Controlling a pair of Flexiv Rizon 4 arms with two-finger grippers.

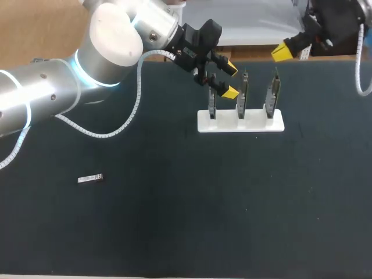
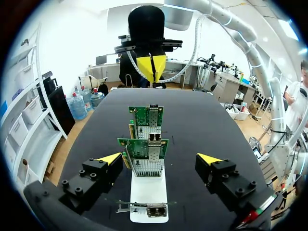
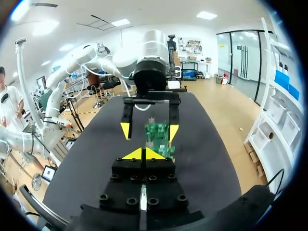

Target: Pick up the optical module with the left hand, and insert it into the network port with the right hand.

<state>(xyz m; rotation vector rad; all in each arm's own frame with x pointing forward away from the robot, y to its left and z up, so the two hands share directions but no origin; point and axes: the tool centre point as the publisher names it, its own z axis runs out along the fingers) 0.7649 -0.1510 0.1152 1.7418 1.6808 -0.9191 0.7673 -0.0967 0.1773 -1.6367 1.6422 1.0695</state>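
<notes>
Dark tabletop (image 1: 174, 221) held a small module (image 1: 90, 178), untouched; left gripper (image 1: 231, 80) hung spread open by the card stand (image 1: 240, 123), right gripper (image 1: 283, 52) clenched empty.

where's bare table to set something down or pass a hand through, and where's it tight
Bare: the near half of the table, right of the optical module and in front of the white card stand. Crowded: the far edge, where the open left gripper and shut right gripper hang by the upright network cards.

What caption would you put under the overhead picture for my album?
Left pincer open near three upright network cards in a white stand; the optical module lies apart on the dark table.
</notes>
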